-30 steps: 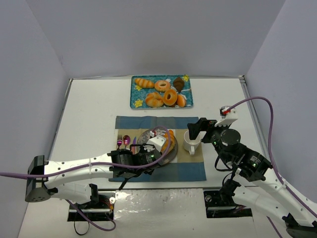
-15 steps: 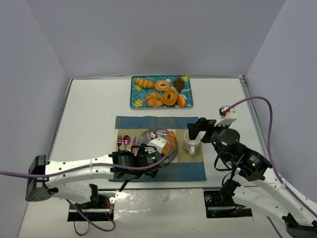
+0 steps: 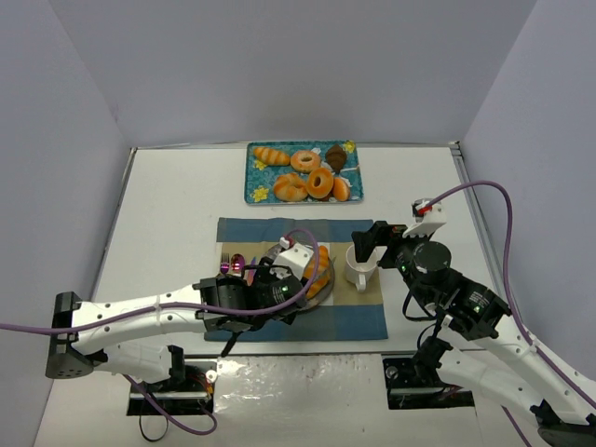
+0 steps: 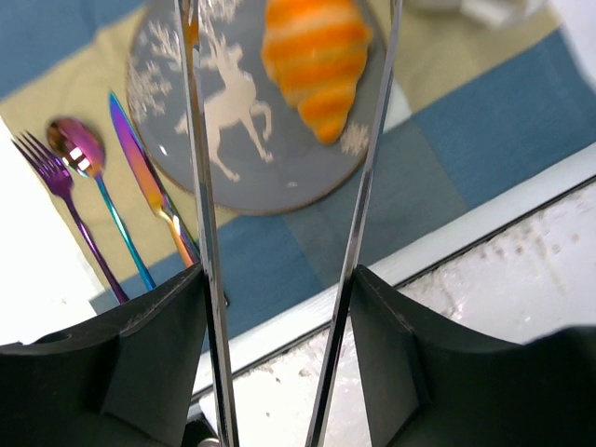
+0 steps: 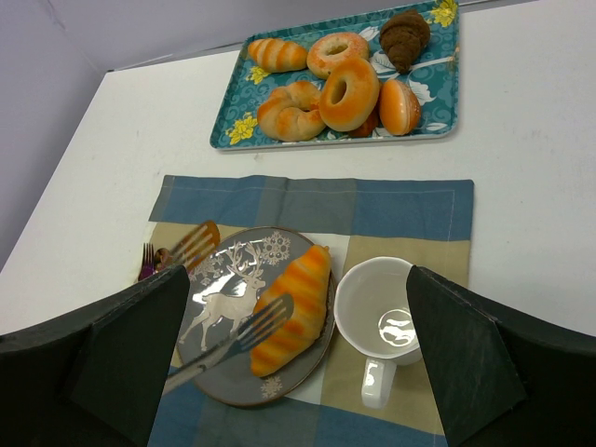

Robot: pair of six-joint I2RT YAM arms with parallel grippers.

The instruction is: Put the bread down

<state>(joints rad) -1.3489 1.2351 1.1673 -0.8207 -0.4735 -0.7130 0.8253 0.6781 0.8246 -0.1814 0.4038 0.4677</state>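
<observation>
An orange striped croissant-shaped bread (image 3: 318, 266) lies on the right side of the grey reindeer plate (image 3: 328, 281). It also shows in the left wrist view (image 4: 317, 60) and the right wrist view (image 5: 293, 307). My left gripper (image 3: 277, 282) holds metal tongs (image 4: 200, 186) between its fingers. The tong arms are spread and empty, and their tips hover above the plate (image 5: 233, 382). My right gripper (image 3: 374, 238) is open and empty, above the white mug (image 3: 358, 266).
A blue floral tray (image 3: 252, 193) with several breads and donuts sits at the back. A fork, spoon and knife (image 3: 235, 264) lie left of the plate on the blue-and-tan placemat (image 3: 358, 318). The mug (image 5: 382, 312) stands right of the plate.
The tongs have let go of the bread, which now rests on the plate. My left gripper has moved slightly toward the far side. The right arm has not moved.
</observation>
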